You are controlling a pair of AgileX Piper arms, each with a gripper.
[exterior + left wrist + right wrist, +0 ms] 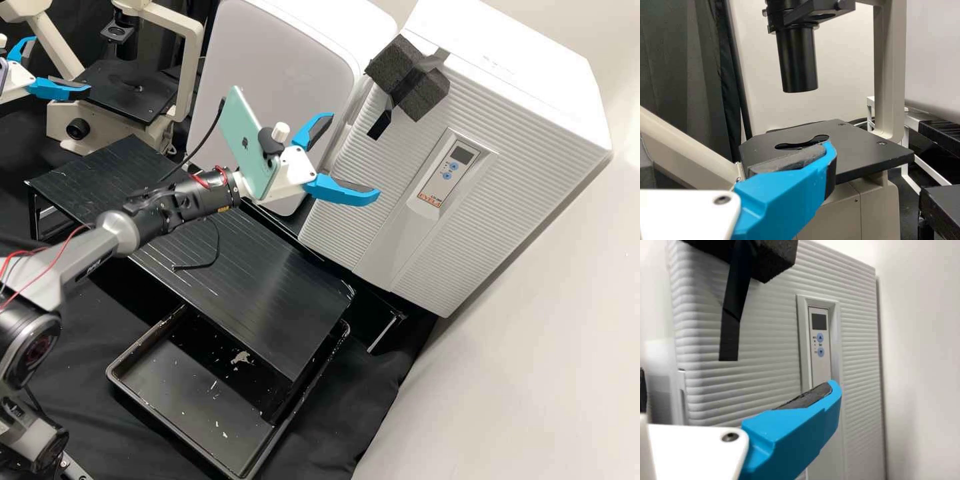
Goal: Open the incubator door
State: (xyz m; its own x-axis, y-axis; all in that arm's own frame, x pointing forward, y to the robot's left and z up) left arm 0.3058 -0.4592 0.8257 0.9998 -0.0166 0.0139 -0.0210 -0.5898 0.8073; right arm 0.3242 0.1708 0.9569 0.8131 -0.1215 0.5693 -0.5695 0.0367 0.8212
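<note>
At far left, the left gripper [61, 65] stands wide open, holding nothing, beside the microscope [65, 119], which has a flat black stage with squared edges. Next comes a black slatted stand [247, 280], its edges scuffed; nearer lies a black tray [175, 393] with rounded corners and pale flakes. Beyond the stand rises a smooth, round-cornered pale panel [273, 67]. In front of it, the right gripper [356, 154] is wide open, nothing between its fingers, a mint-green phone [245, 137] mounted at its base. To the right stands the white incubator [513, 73], its ribbed door [350, 200] apparently closed. Coarse black foam blocks [427, 93] sit at the door's upper left, a flat black strap [380, 125] hanging with its lower end free. Clearance between the right gripper and the door cannot be judged exactly.
</note>
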